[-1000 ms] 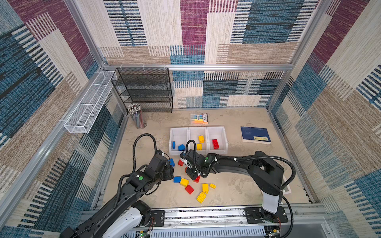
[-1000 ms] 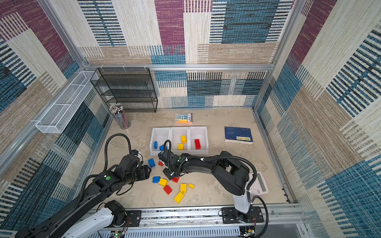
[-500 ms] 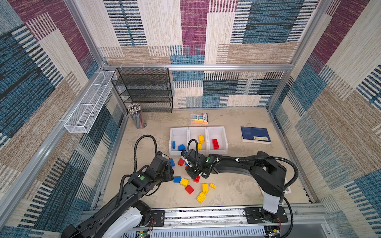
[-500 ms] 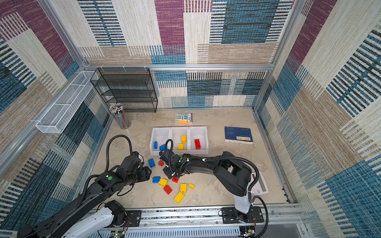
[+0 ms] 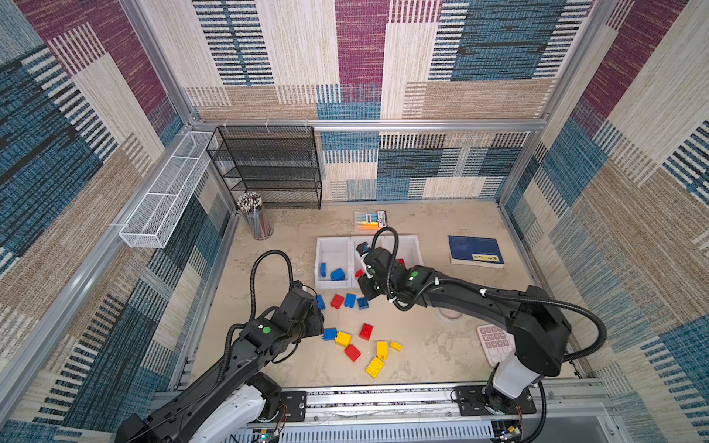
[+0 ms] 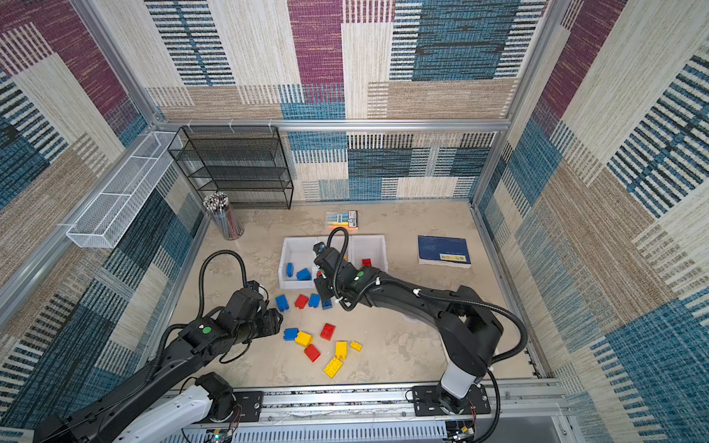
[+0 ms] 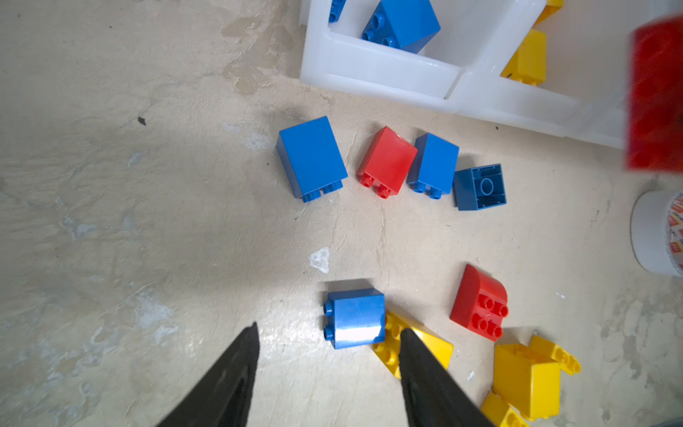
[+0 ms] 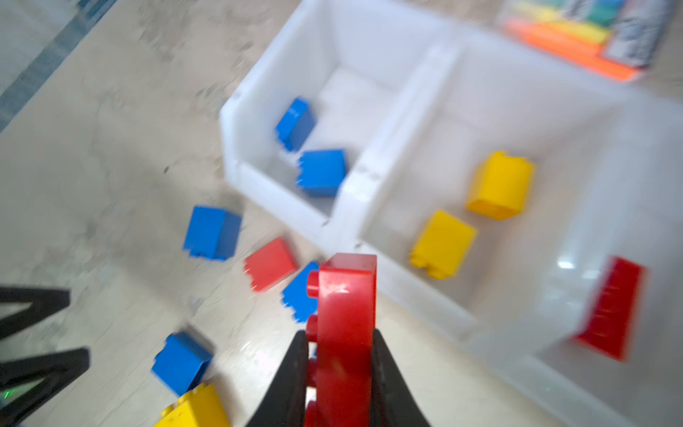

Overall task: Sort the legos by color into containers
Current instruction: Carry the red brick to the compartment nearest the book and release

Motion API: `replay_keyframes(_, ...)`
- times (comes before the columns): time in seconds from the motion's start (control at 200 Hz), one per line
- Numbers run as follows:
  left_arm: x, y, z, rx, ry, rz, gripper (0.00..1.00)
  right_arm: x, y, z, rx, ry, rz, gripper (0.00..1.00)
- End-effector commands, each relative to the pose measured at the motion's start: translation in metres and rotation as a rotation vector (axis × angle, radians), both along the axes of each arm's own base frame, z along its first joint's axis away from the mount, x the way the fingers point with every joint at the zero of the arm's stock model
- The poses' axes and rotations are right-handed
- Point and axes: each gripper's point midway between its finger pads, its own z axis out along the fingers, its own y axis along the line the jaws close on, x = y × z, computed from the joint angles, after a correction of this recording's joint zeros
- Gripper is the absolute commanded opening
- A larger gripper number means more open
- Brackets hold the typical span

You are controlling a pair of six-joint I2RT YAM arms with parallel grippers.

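Now the containers (image 8: 406,85) hold two blue legos (image 8: 321,172) in one end bin, two yellow legos (image 8: 443,242) in the middle bin and a red brick (image 8: 610,307) in the other end bin. The right hand (image 8: 338,334) is clenched on a red brick (image 8: 345,295), held off the table (image 7: 148,185) by the middle bin's front lip. Its long axis runs along the fingers (image 8: 388,377), studs sideways. The left hand (image 7: 329,329) hangs released, empty, beside a blue brick (image 7: 354,318).

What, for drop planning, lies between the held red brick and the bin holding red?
The middle bin, holding two yellow bricks, in the right wrist view.
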Motion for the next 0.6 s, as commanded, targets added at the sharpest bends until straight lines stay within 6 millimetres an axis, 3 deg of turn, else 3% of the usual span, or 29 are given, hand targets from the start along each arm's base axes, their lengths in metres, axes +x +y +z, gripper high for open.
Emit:
replay_keyframes(0.0, 0.008, -0.004, 0.008, -0.026, -0.028, 0.014, 0.63, 0.031, -0.053, 0.015, 0.005, -0.05, -0.186, 0.26)
replay_keyframes(0.105, 0.007, -0.006, 0.008, -0.033, -0.024, 0.009, 0.63, 0.052, -0.089, 0.016, 0.052, -0.053, -0.277, 0.27)
replay_keyframes(0.215, 0.005, -0.009, 0.006, -0.049, -0.011, 0.001, 0.63, 0.065, -0.111, -0.001, 0.06, -0.015, -0.329, 0.28)
replay_keyframes(0.366, 0.004, -0.011, 0.004, -0.057, 0.007, -0.002, 0.63, 0.071, -0.12, -0.018, 0.053, 0.012, -0.35, 0.31)
replay_keyframes(0.596, 0.004, -0.012, 0.005, -0.057, 0.01, -0.005, 0.63, 0.071, -0.126, -0.017, 0.055, 0.011, -0.368, 0.5)
